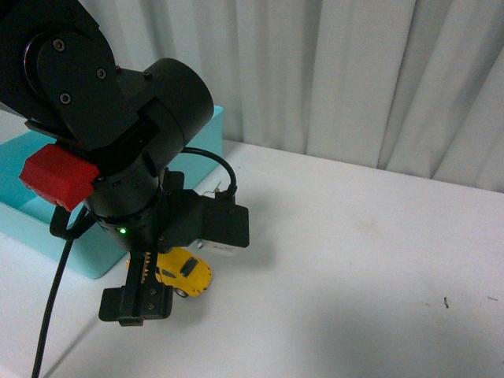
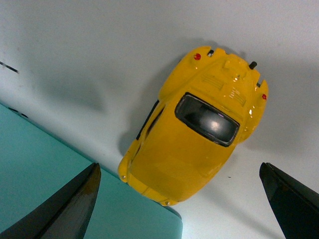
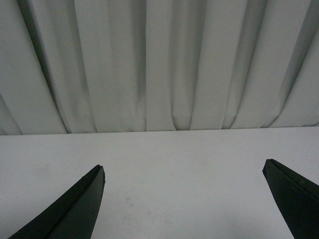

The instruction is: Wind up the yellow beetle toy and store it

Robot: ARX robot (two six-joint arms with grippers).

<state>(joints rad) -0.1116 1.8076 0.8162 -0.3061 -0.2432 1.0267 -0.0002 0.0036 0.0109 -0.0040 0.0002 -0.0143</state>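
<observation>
Directly above yellow beetle toy (image 2: 192,134), left jaws gape wide.

"What's on the white surface (image 1: 354,260)?"
"A turquoise bin (image 1: 20,216) at the left of the frame. The yellow beetle toy (image 1: 187,272) stands just beside its near corner, lower left."

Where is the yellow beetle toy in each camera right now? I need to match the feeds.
Front view: yellow beetle toy low and left of centre, partly hidden behind the left arm, beside the teal box.
Left wrist view: mid-picture, between the fingers of the open left gripper.
Right wrist view: not in it; only table and curtain.
Shared landmark: the teal box beside the toy, in front and left wrist views.
</observation>
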